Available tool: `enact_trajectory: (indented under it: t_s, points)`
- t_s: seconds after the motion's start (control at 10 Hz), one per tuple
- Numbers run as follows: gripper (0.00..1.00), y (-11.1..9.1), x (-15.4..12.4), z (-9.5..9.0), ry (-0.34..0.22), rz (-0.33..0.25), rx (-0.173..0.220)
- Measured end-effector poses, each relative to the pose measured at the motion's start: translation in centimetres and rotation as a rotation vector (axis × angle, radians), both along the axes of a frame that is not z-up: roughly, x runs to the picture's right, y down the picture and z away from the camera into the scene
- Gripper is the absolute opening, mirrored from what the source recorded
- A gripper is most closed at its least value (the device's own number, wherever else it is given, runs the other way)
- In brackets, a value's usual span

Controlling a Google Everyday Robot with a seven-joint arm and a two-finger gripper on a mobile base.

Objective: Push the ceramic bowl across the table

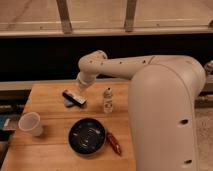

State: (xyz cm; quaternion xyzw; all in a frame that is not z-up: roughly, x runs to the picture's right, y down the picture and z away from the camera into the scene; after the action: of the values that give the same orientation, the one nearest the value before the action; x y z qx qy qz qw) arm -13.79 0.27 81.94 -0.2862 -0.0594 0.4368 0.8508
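We see a small clear bottle (107,100) standing upright. Well to its left and nearer us sits a white cup (30,123); a slim red item (114,143) lies in front of it. The gripper (80,88) hangs just left of the bottle.
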Motion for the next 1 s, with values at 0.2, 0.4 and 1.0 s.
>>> enact_trajectory:
  t_s: [0.2, 0.4, 1.0]
  points:
    - [0.0, -1.1, 0.7, -0.5, 0.069, -0.028, -0.013]
    - [0.0, -0.3, 2.3, -1.3, 0.106, -0.038, -0.053]
    - [0.0, 9.8, 9.0, -2.9, 0.21, -0.009, -0.268]
